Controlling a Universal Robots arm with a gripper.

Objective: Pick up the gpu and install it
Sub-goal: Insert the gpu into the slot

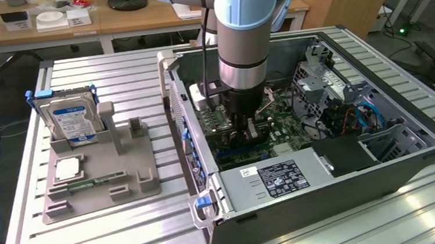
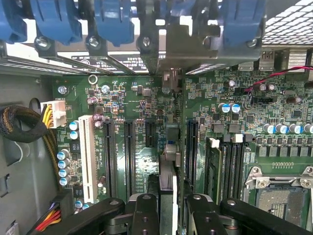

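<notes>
While the arm reaches down into the open computer case [image 1: 407, 159] on the slatted surface [image 1: 117, 235], the pincer [image 2: 166, 205] is clamped on the gpu [image 2: 167, 147], holding it edge-on by its top edge, so that in the wrist view the card shows as a thin dark strip running away from the fingers [image 2: 145, 215] toward the far wall of the case. The card stands upright over the green motherboard [image 2: 244, 127], in line with the row of long black slots [image 2: 129, 152], with its bracket end up near the blue slot clips [image 2: 113, 22]; whether its lower edge is already seated in a slot I cannot tell. In the exterior view the pincer [image 1: 243, 133] sits deep in the case, on the exterior view's left half of the board. The card looks light, stiff and thin, and likely fragile at its contacts and small parts, so the bare upper edge seems the safe place to grip, squarely, without twisting. On the grey holder [image 1: 97, 172] at the exterior view's left, the hard drive [image 1: 73, 123] stands upright.
</notes>
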